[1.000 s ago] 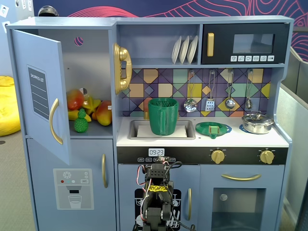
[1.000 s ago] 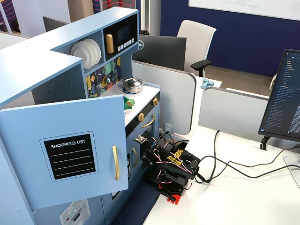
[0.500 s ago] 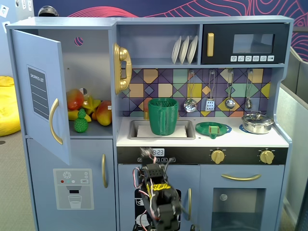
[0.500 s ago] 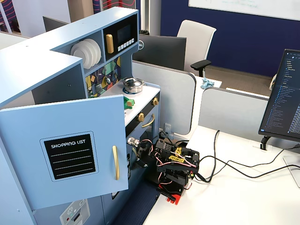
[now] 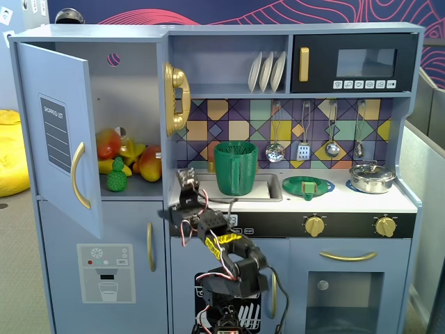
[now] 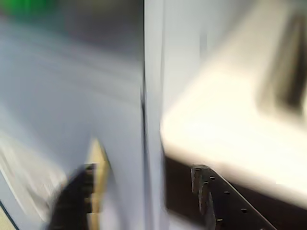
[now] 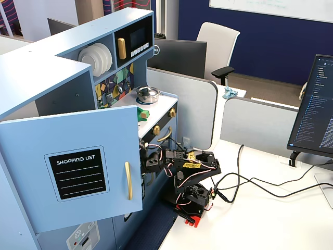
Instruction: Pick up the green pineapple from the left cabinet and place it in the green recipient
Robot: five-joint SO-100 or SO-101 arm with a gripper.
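Observation:
The left cabinet's door [image 5: 59,132] stands open; its "shopping list" label faces the camera in a fixed view [image 7: 73,166]. The green pineapple [image 5: 117,177] stands at the front of the cabinet shelf, in front of the other fruits. The green recipient [image 5: 236,167] stands in the sink on the counter. My gripper [image 5: 186,182] is raised in front of the counter's left edge, right of and below the pineapple and left of the recipient. In the blurred wrist view the gripper [image 6: 144,170] has its jaws apart and empty, straddling the cabinet's vertical edge. It also shows beside the door [image 7: 148,156].
A yellow banana [image 5: 104,167] and red-orange fruits [image 5: 149,161] lie behind the pineapple. A flat green plate [image 5: 308,186] and a pot [image 5: 372,177] sit on the counter. The lower door's gold handle [image 5: 150,247] is near my arm. Cables [image 7: 250,187] cross the desk.

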